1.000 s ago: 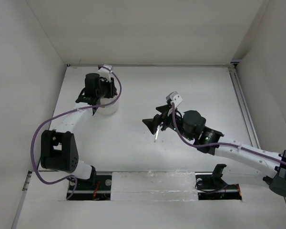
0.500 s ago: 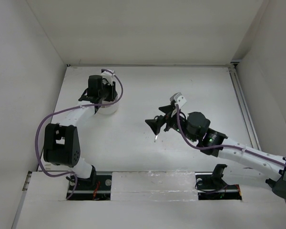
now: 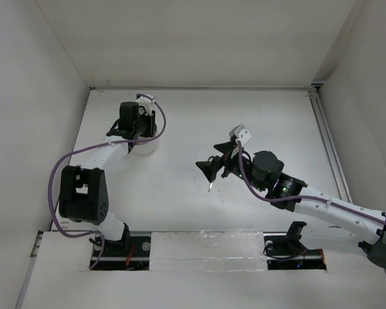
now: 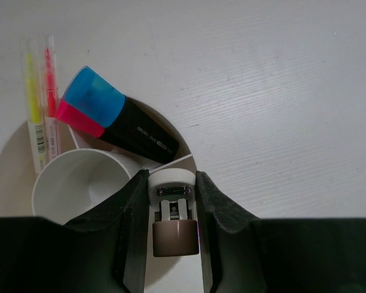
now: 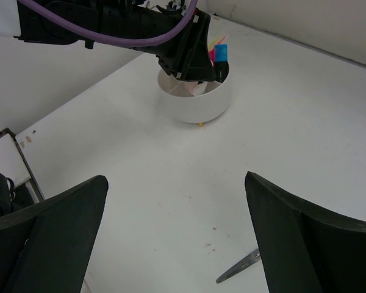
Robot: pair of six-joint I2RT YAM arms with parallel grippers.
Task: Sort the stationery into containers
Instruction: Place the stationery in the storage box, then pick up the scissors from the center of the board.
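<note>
A: Scissors (image 3: 210,185) next. Where?
B: On the worktop (image 3: 264,116), 6 o'clock of my right pincer (image 3: 213,161), which is wide open. Blade runs 12–6. My left pincer (image 4: 172,183) is narrow on the stapler (image 4: 175,238) over the tray (image 5: 198,105).

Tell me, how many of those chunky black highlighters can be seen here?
2. The blue-capped highlighter and the pink-capped highlighter lie together in one wedge of the white tray. The left gripper hides part of the tray, so more could be underneath.
</note>
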